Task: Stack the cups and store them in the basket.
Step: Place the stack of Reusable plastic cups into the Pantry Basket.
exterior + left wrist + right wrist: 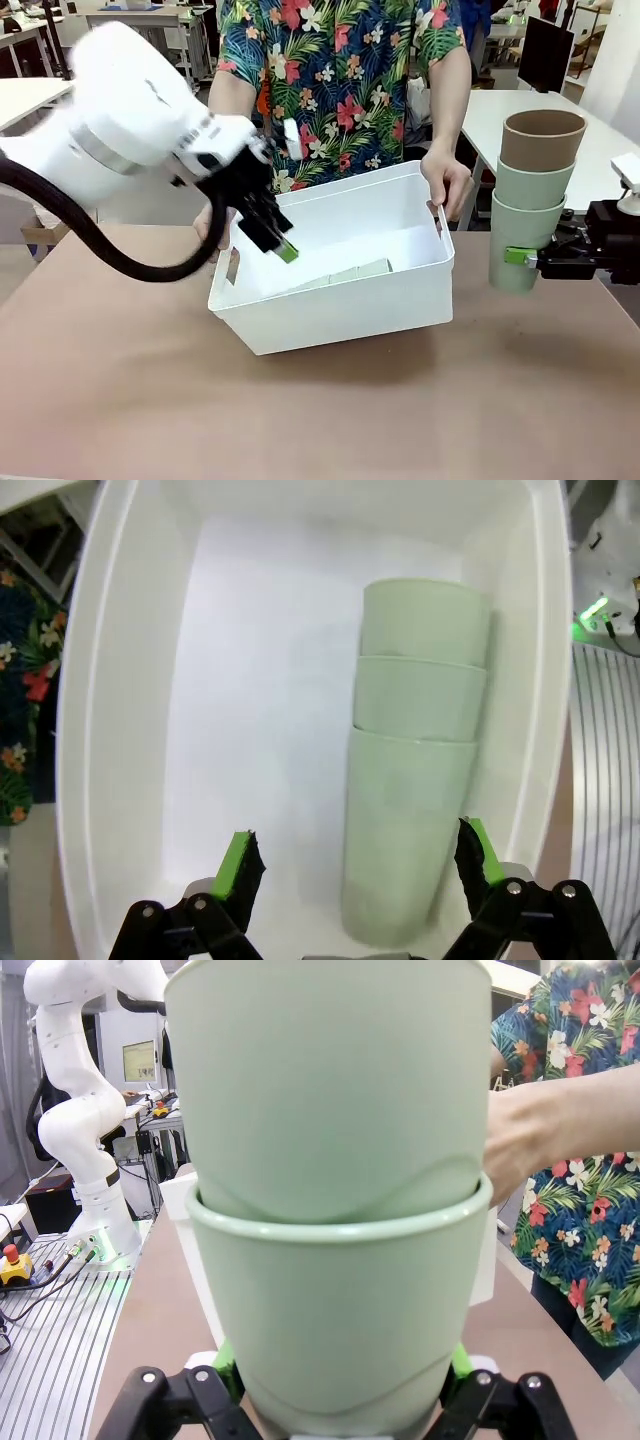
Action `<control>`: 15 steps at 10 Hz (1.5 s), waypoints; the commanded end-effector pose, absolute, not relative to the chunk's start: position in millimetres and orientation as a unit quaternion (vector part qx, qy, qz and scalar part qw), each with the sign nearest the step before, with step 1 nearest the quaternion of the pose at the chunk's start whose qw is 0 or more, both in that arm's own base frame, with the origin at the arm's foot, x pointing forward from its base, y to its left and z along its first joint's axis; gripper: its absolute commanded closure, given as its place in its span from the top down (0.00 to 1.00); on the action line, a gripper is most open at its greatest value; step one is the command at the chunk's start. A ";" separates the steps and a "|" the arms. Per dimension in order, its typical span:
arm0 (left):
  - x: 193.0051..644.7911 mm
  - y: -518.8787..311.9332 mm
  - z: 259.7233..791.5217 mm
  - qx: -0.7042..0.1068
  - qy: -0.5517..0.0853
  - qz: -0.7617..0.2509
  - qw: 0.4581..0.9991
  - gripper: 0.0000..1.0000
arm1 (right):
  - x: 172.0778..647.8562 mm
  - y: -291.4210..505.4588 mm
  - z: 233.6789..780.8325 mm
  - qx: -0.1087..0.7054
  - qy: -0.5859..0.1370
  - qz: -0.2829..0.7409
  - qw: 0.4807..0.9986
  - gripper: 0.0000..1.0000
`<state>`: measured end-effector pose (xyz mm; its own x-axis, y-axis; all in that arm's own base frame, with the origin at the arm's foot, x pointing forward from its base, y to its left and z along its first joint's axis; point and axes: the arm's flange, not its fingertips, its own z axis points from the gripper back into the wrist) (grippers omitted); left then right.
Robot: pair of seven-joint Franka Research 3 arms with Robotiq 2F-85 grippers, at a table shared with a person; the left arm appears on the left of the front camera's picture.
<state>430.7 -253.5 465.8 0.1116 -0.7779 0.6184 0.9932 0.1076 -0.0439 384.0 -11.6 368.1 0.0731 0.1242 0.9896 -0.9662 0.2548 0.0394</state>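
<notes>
**One stack is in, one stack is waiting**

Front view: The basket is held up in the middle of the frame above the brown counter and looks a bit tilted. A person's hand holds its rim on the right. The left gripper hangs over the left part of the basket. At the right of the frame, the right gripper holds the standing stack: two green cups with the brown cup on top.

Left wrist view: The left gripper has its jaws wide open, with nothing in them. Past them, the lying stack of three green cups rests on its side along the basket's wall on the right.

Right wrist view: The right gripper has its jaws shut on the bottom green cup of the standing stack.

I think the first stack is put away and the second is next. The left arm should lift clear. Then the right arm should carry its stack over the rim, lay it beside the other cups, and open its jaws.
</notes>
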 end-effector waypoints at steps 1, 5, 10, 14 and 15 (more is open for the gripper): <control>416.5 -202.5 491.8 -0.277 -0.252 -0.625 0.685 1.00 | 384.3 -11.1 372.0 0.410 -0.513 0.453 0.603 0.85; 398.1 -62.9 540.7 -0.304 -0.346 -0.595 0.659 1.00 | 384.3 -11.1 372.0 0.410 -0.513 0.453 0.603 0.85; 376.0 64.0 541.0 -0.312 -0.416 -0.558 0.647 1.00 | 384.3 -11.1 372.0 0.410 -0.513 0.453 0.603 0.85; 372.1 77.5 543.6 -0.304 -0.409 -0.553 0.659 1.00 | 384.3 -11.1 372.0 0.410 -0.513 0.453 0.603 0.85; 372.1 77.5 543.6 -0.304 -0.409 -0.553 0.659 1.00 | 384.3 -11.1 372.0 0.410 -0.513 0.453 0.603 0.85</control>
<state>370.9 78.6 542.8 0.0595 -0.4745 0.8782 0.9779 0.2046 0.0443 383.9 -11.7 367.8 0.0736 0.1242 0.9895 -0.9661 0.2551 0.0399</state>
